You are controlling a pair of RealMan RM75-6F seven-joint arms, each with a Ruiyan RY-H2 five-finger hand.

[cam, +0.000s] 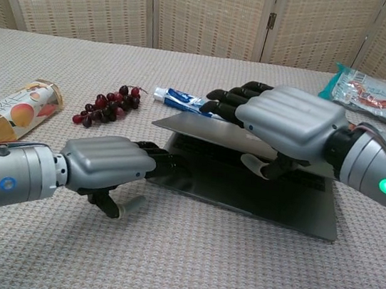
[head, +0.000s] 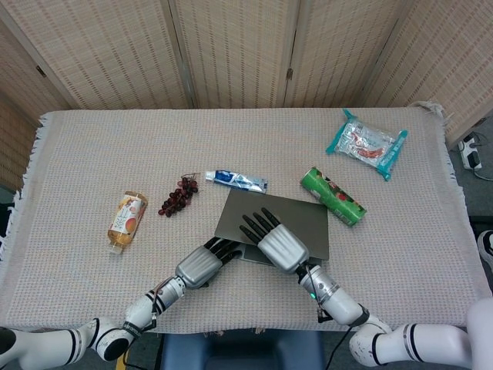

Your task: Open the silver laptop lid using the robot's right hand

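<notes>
The silver laptop lies at the table's near middle, its lid raised a little above the base. My right hand grips the lid's front edge, fingers flat on top and thumb hooked under it. In the chest view the right hand holds the lid, its thumb in the gap. My left hand reaches in from the left with fingers stretched out. Its fingertips touch the base's front left corner, and it holds nothing.
Grapes and a toothpaste tube lie just behind the laptop's left side. A green can lies at its right rear corner. A juice bottle is at the left, a snack pack at the far right.
</notes>
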